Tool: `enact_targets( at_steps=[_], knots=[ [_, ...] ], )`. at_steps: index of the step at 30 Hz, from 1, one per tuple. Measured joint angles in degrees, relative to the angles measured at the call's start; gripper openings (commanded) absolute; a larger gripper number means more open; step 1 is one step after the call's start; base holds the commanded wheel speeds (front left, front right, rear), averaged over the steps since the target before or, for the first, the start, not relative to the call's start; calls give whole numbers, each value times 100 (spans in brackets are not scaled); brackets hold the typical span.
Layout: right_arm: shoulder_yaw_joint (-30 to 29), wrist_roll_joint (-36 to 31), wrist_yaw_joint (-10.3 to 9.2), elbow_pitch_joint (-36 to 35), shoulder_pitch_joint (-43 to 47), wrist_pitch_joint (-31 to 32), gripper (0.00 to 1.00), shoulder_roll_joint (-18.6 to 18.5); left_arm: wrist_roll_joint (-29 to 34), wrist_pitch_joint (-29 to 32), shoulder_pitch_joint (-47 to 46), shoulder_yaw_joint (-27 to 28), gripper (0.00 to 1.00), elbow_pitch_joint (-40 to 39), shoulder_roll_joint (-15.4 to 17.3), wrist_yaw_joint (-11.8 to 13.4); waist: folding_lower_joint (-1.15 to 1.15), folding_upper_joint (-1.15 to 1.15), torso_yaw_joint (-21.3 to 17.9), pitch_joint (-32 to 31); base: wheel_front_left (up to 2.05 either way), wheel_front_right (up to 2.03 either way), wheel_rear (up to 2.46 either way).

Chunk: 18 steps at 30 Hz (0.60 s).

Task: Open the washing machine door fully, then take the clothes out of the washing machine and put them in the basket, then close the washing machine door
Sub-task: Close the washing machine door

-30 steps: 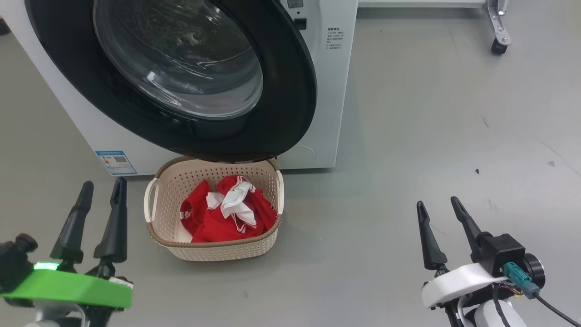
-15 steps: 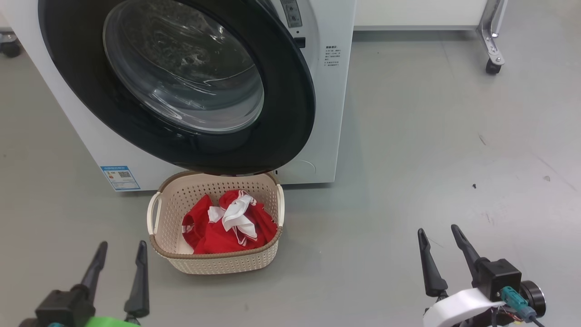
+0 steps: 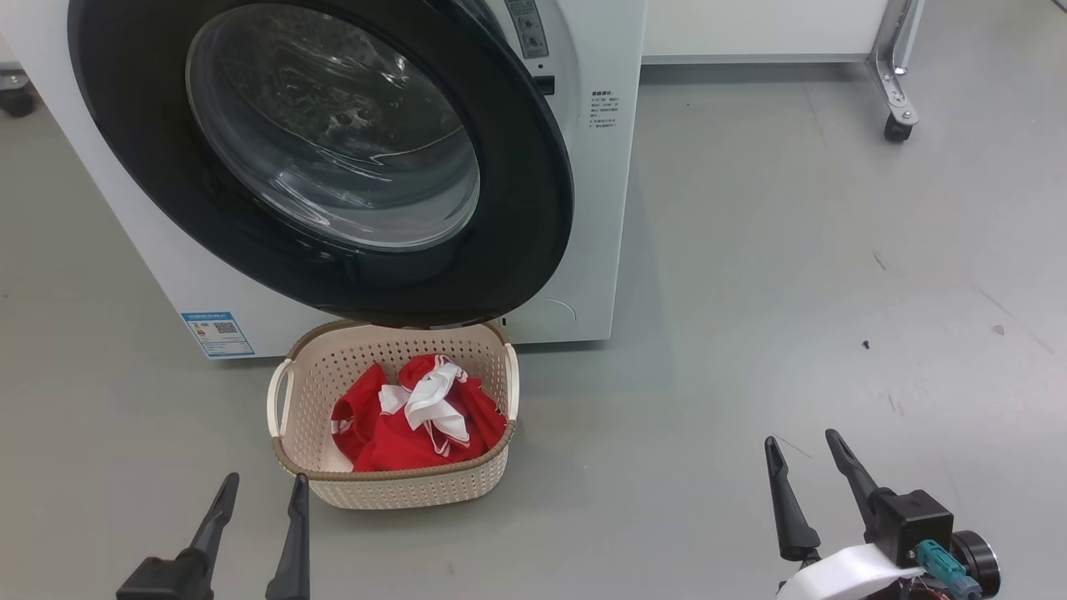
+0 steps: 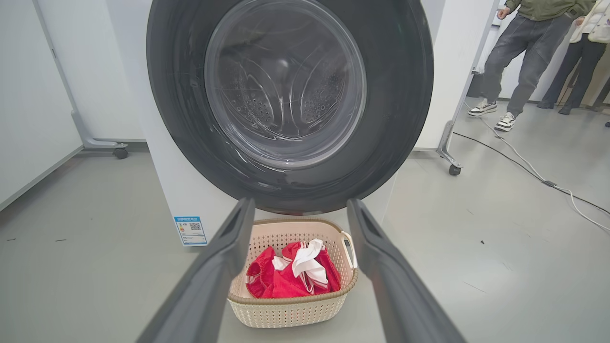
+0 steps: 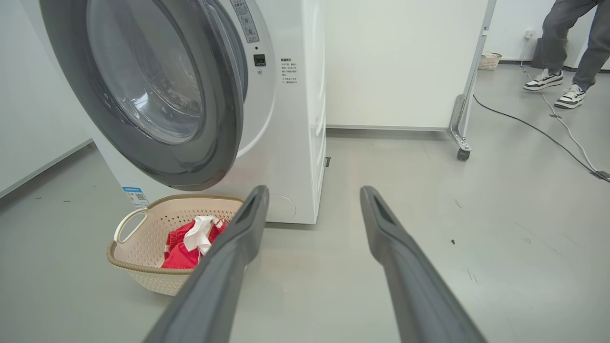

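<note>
The washing machine (image 3: 596,208) is white, and its door (image 3: 533,208), black-rimmed with a glass bowl, stands slightly ajar, its right edge off the front in the right wrist view (image 5: 224,119). Below the door sits the basket (image 3: 400,492) holding the clothes (image 3: 417,417), red with white trim. My left gripper (image 3: 264,483) is open and empty, just left of the basket's near corner. My right gripper (image 3: 802,439) is open and empty over bare floor to the right. The left wrist view looks past my left gripper (image 4: 300,204) at the basket (image 4: 290,309) and door (image 4: 400,95).
A white panel on a castor frame (image 3: 896,83) stands behind the washer on the right. People's legs (image 5: 557,47) stand at the far right, with a cable (image 5: 548,138) running across the grey floor. A second small basket (image 5: 488,59) sits far back.
The head camera has tilted, so the washer and basket sit a little lower. My left gripper has dropped low and shifted right; its green wrist has left the picture. My right gripper sits slightly lower.
</note>
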Motion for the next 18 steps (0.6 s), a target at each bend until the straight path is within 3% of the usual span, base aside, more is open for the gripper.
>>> enact_targets(
  at_steps=[18],
  knots=[
    [36, 0, -1, -12, 53, 0, 100, 10, 71, -49, 10, -66, 100, 110, -126, 57, 0, 0, 25, -43, 0, 0, 0]
  ],
)
